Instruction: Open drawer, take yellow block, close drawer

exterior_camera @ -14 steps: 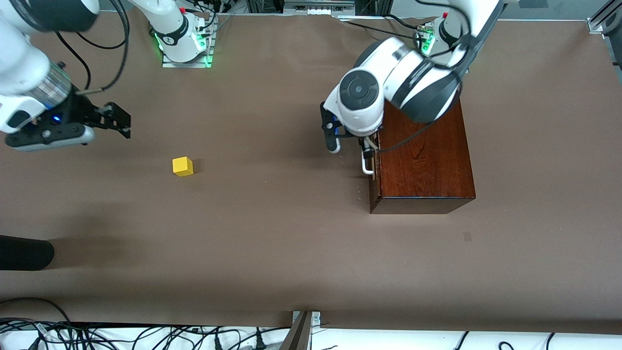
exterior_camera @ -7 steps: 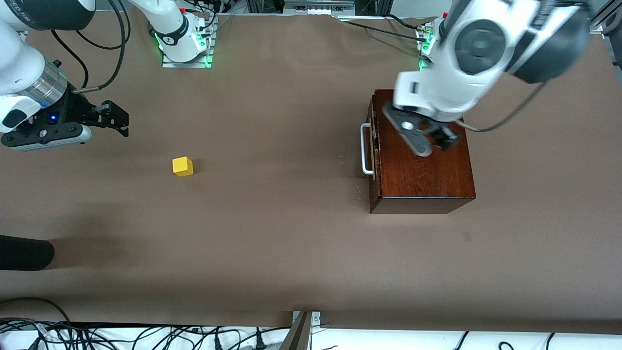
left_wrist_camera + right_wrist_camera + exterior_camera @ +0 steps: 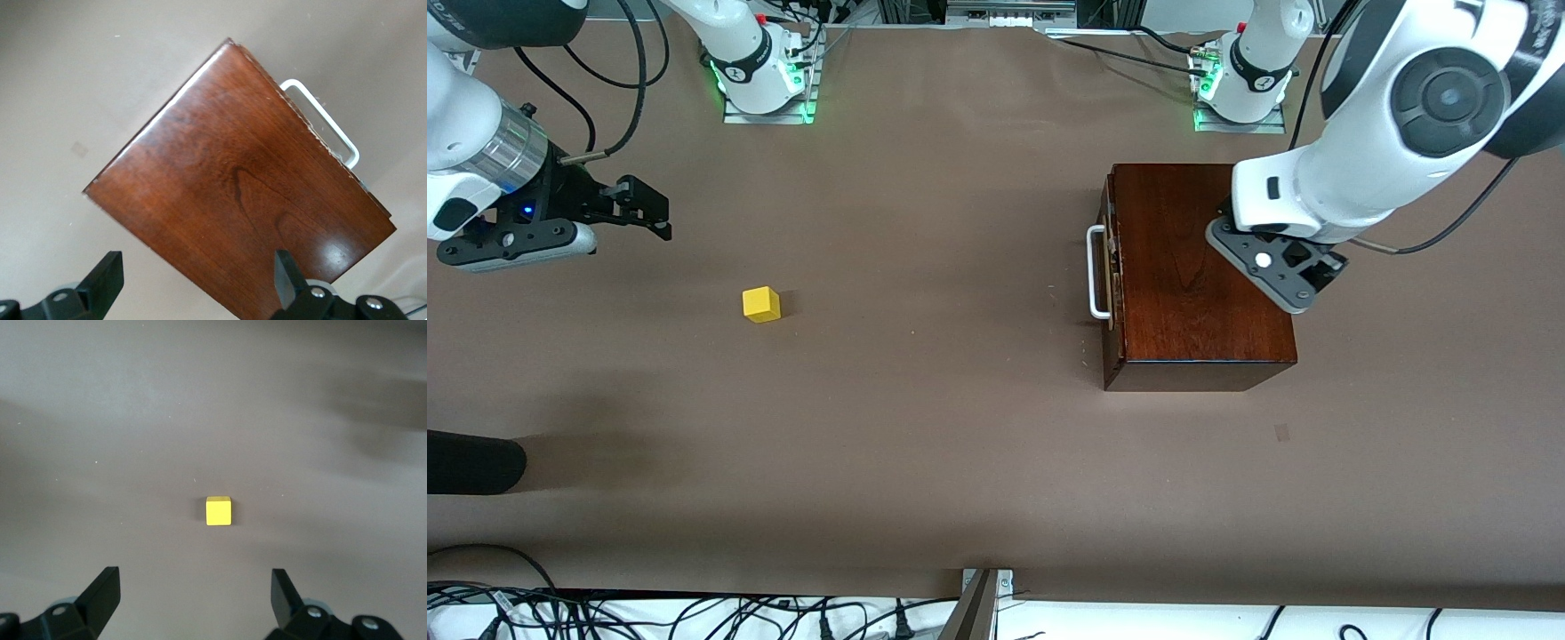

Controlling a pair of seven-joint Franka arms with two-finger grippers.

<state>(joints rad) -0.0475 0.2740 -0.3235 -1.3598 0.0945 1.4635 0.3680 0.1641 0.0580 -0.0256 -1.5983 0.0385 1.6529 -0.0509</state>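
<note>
Now both grippers empty: left gripper (image 3: 1279,271) spread wide above the box (image 3: 1200,276), drawer (image 3: 1110,276) shut; right gripper (image 3: 636,209) agape near the right arm's table end, facing the block (image 3: 761,304), likely set down out mid-table.

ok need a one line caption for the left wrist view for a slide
Open left gripper above the mahogany box, its drawer shut, white handle along one edge.

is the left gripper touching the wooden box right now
Apart. In the left wrist view the left gripper is open, well above the box, empty.
</note>
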